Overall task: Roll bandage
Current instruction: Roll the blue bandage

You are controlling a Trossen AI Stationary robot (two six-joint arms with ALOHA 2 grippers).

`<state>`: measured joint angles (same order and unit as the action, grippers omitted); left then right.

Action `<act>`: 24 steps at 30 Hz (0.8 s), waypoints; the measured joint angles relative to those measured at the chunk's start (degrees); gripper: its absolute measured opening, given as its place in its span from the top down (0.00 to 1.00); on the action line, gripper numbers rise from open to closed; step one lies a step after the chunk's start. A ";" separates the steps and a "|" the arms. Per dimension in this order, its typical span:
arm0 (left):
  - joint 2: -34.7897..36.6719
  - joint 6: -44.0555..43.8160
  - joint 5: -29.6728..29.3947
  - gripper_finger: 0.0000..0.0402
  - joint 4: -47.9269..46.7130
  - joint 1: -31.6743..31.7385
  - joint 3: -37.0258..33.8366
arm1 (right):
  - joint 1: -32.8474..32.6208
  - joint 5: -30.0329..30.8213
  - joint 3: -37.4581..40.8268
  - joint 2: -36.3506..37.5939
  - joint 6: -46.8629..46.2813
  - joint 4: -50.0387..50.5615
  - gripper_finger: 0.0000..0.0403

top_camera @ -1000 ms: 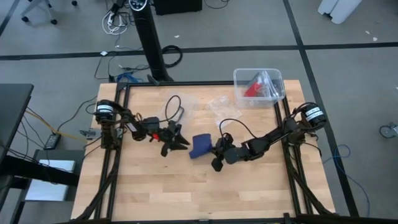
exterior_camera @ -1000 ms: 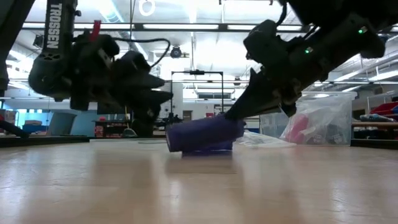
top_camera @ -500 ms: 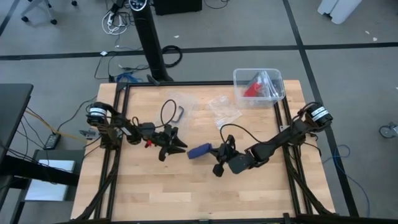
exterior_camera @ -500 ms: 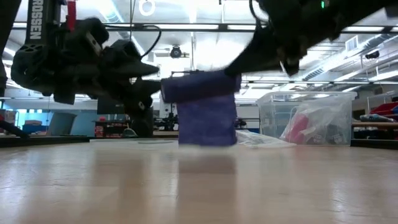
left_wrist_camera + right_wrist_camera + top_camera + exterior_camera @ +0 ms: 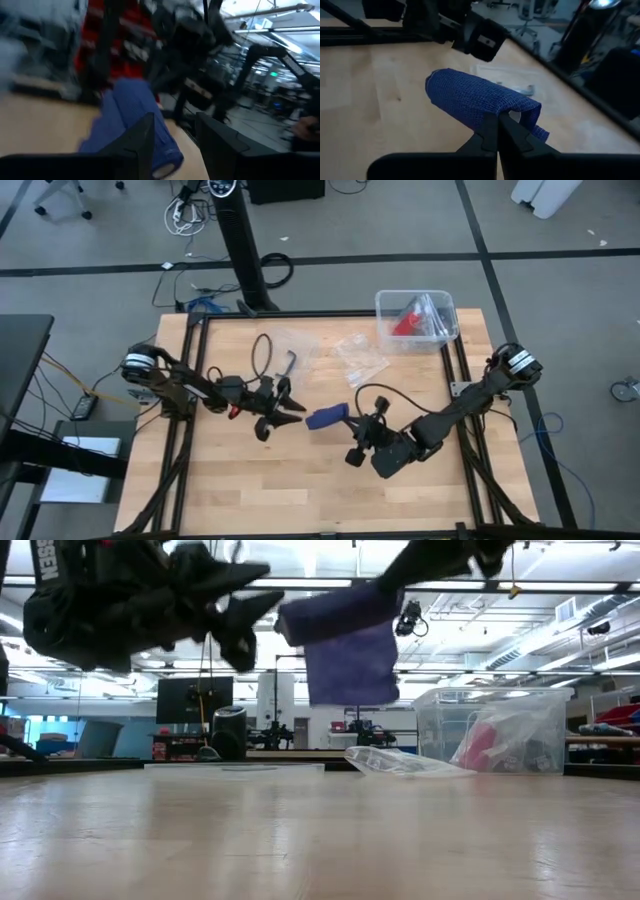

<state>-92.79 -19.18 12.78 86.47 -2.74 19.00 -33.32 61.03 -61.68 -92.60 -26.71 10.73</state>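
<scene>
Bandage [image 5: 326,417] pinched aloft in closed right hand [image 5: 350,416], left hand [image 5: 296,406] open, empty, red item in clear bin [image 5: 415,319]

- bandage [image 5: 327,417]: dark navy blue, woven texture
- table [image 5: 300,480]: pale wood planks
- bin [image 5: 440,298]: clear plastic, red item [image 5: 405,321] inside
- arms: black

A pale wooden bench [image 5: 300,480] carries a clear plastic tub [image 5: 416,319] at its far right corner. Left of the tub lie two clear plastic bags [image 5: 362,356], flat on the wood.
</scene>
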 joint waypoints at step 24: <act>3.99 -7.00 -3.06 0.63 -0.78 -0.81 0.26 | -1.30 12.93 -7.74 0.00 8.95 6.23 1.00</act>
<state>-88.79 -26.18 9.71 85.69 -3.55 19.26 -34.62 73.96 -69.43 -92.60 -17.76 16.96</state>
